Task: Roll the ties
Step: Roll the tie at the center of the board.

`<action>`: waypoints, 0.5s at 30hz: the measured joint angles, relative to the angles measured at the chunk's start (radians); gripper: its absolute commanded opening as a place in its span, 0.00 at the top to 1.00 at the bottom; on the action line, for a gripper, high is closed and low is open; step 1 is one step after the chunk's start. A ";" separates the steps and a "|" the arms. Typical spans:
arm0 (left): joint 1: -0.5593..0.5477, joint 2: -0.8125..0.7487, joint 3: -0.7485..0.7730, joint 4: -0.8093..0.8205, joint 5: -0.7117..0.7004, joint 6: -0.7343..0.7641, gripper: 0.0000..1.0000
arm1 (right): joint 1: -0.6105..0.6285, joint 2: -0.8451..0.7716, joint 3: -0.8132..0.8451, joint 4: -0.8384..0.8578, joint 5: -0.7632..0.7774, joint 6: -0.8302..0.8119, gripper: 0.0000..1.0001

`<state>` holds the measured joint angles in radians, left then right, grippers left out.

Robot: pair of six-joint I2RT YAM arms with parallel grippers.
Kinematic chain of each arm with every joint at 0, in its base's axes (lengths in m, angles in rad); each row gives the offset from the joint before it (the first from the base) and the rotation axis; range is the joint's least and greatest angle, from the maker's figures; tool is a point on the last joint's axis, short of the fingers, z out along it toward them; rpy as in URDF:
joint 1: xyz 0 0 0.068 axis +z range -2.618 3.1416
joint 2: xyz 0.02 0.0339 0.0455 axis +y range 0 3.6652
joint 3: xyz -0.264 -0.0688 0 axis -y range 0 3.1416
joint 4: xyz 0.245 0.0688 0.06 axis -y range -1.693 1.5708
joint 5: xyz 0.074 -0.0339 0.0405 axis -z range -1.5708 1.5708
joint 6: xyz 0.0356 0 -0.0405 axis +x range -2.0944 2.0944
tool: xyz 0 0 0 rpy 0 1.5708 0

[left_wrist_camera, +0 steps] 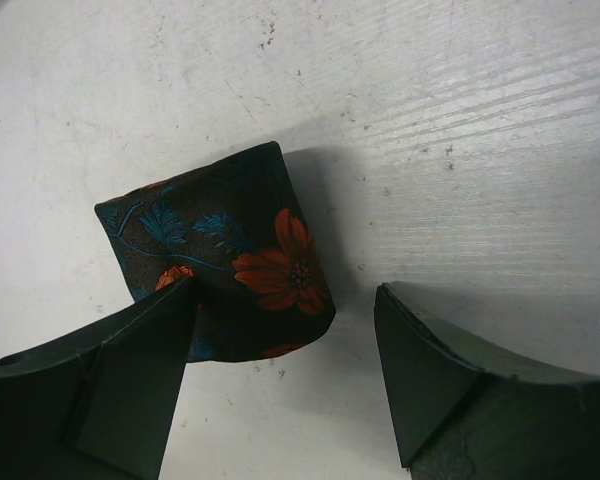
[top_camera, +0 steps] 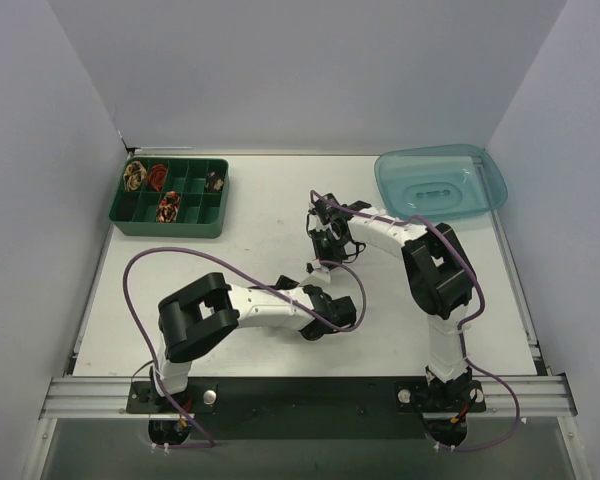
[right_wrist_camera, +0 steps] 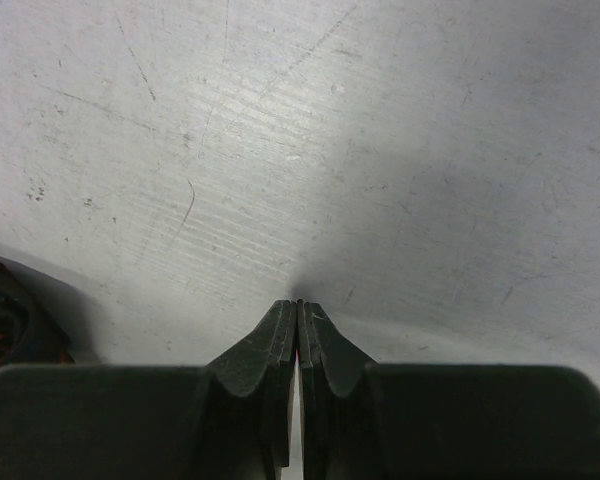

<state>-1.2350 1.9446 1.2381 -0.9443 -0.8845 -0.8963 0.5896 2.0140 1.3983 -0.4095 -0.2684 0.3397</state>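
A rolled dark tie with orange flowers and blue leaves stands on the white table in the left wrist view. My left gripper is open around it; the left finger overlaps the roll's lower left, and the right finger stands apart from it. In the top view the left gripper hides the roll. My right gripper is shut and empty, tips near the table; in the top view it sits just behind the left one. A dark patterned bit shows at the right wrist view's left edge.
A green divided tray at the back left holds several small rolled ties, among them a cream-brown one, a red one and a dark one. A blue translucent lid lies at the back right. Purple cables loop over both arms.
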 measured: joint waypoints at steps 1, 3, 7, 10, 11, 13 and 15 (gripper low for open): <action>0.000 -0.006 -0.003 0.006 0.003 0.003 0.20 | 0.000 0.000 0.000 0.000 -0.002 0.000 0.94; 0.001 -0.019 -0.006 0.014 0.011 0.003 0.20 | 0.000 0.000 0.000 0.000 -0.004 0.000 0.94; 0.006 -0.048 -0.006 0.015 0.019 -0.001 0.19 | 0.000 0.000 0.000 -0.001 -0.012 0.000 0.94; 0.013 -0.087 -0.005 0.014 0.019 -0.002 0.19 | 0.002 -0.003 0.000 -0.003 -0.019 0.000 0.92; 0.016 -0.101 -0.003 0.012 0.018 -0.002 0.19 | 0.002 -0.006 0.000 -0.004 -0.023 0.000 0.92; 0.022 -0.131 0.013 0.007 0.016 0.000 0.19 | 0.007 -0.019 0.000 -0.005 -0.030 0.000 0.91; 0.031 -0.161 0.033 0.008 0.010 0.005 0.19 | 0.009 -0.036 0.000 -0.005 -0.036 -0.001 0.87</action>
<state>-1.2041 1.7832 1.2709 -0.9360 -0.8742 -0.8913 0.5983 1.9781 1.3983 -0.4141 -0.3046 0.3389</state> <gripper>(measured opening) 0.810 0.087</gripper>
